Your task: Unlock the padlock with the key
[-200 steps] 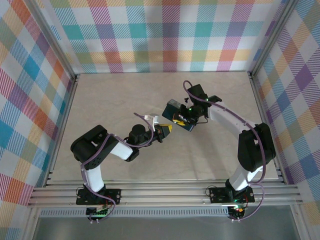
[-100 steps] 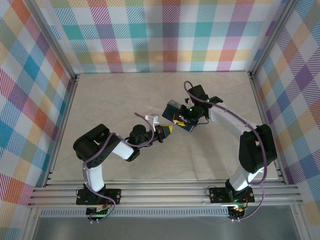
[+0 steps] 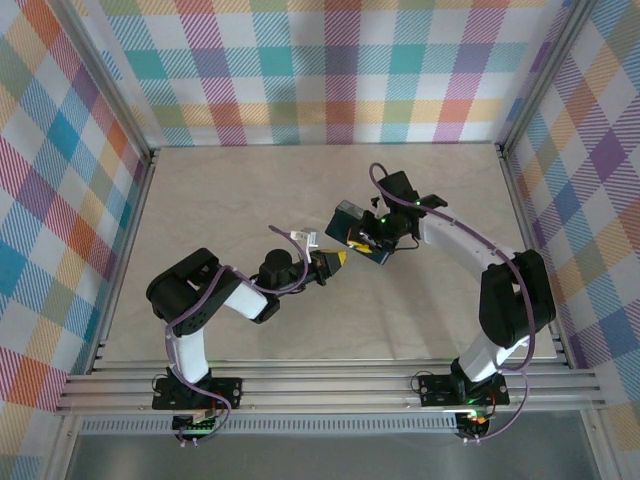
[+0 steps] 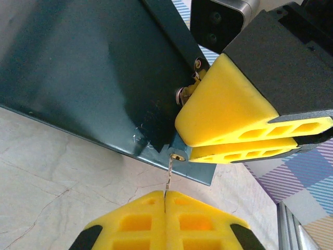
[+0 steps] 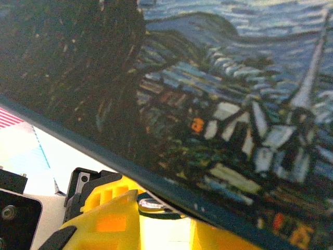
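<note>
Closest to me, my left pincer (image 4: 164, 197) is pinched fully shut, its two yellow fingertips pressed flat together on the key (image 4: 168, 174). All I can see of the key is a thin silvery blade sticking straight out of the seam between them. The blade's far end meets a small brass-coloured keyhole on the narrow edge of the padlock (image 4: 88, 78), right in front of the left pincer's tips; I can't tell how far in it goes, if at all. A box hangs tilted above the table (image 4: 57, 177), its dark-blue body stretching away up and to the left of that pincer. Just right of the keyhole my right pincer (image 4: 187, 145) comes in from the opposite side, jaws parted only a little and clamped on the padlock near that corner. In the right wrist view the box's painted face, dark blue with pale roofs and swirls, sits hard against the camera, with a yellow finger (image 5: 125, 229) under its edge. From above, the two pincers meet nose to nose over the middle of the table, and the checked wall (image 3: 340, 70) stands well beyond both.
</note>
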